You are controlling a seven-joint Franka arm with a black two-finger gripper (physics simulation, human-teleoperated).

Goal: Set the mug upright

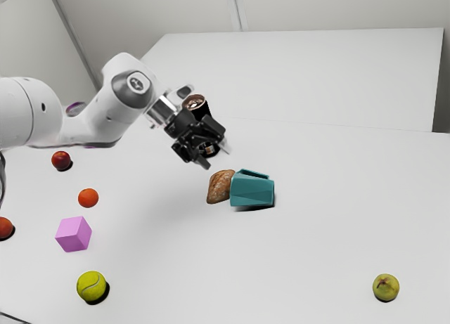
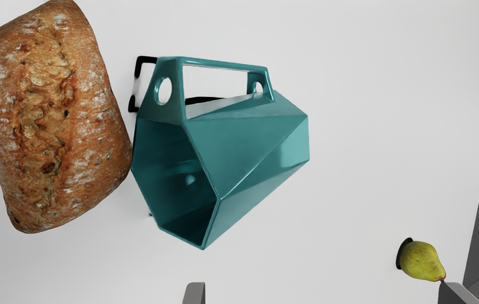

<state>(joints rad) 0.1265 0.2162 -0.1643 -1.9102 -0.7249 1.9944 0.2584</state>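
Observation:
The gripper point(image 1: 216, 155) hangs in the air above the table, on the exterior view's left of the teal mug point(image 1: 252, 190) and higher than it. That faceted mug lies on its side, its mouth facing a bread roll point(image 1: 221, 186) right beside it. In the wrist view the mug point(image 2: 243, 143) shows its hollow inside and its handle along one side. Apart from each other stand the two fingertips of the gripper point(image 2: 322, 293), open with nothing held between them.
A dark can point(image 1: 196, 106) stands behind the gripper. A pear point(image 1: 385, 287) sits at the exterior view's lower right. Toward the exterior view's left are a tennis ball point(image 1: 91, 286), a pink cube point(image 1: 74, 234), an orange fruit point(image 1: 88, 197) and a red fruit point(image 1: 61, 160).

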